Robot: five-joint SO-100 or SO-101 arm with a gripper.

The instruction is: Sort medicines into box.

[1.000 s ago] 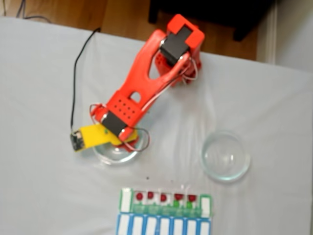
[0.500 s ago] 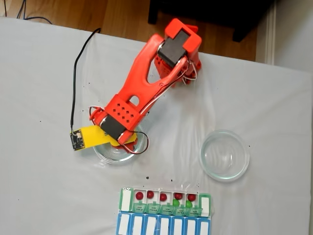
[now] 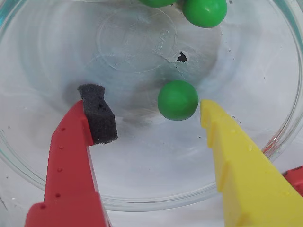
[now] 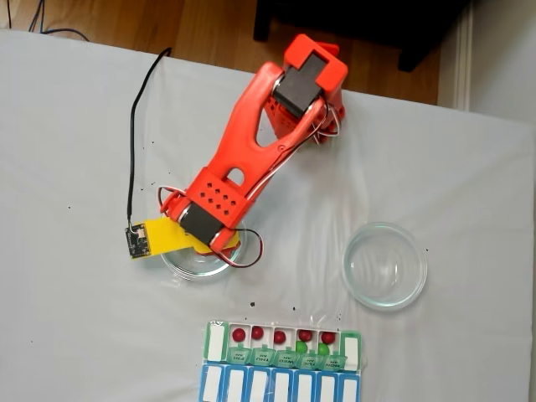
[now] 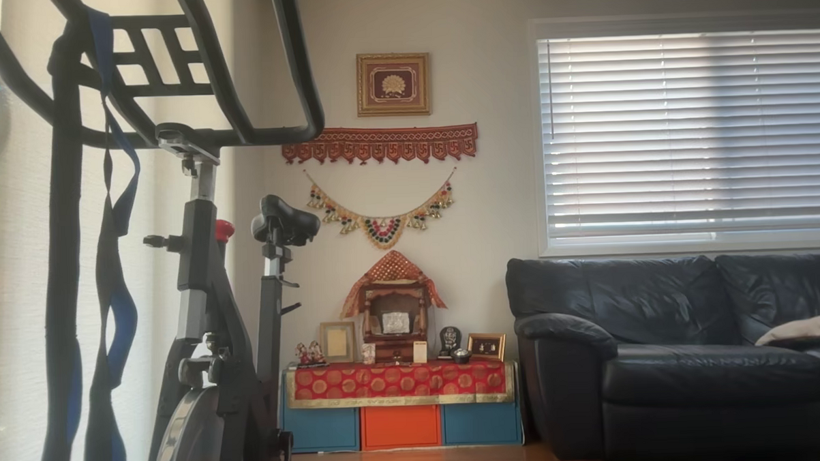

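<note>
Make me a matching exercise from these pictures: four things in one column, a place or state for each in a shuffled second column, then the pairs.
1. green ball
2. gripper
3. right glass dish
4. pill organizer

A. holds red and green balls in its open row
B. empty, on the table
C. open, over the left dish
D. lying between the two fingers

Pairs: 1-D, 2-C, 3-B, 4-A

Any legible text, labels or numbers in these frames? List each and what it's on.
None can be quoted.
Pill organizer green lids: printed labels there, too small and blurred to read in the fixed view.
Glass dish base: embossed mark, too faint to read in the wrist view.
Framed picture on the wall: an emblem, no readable words.
</note>
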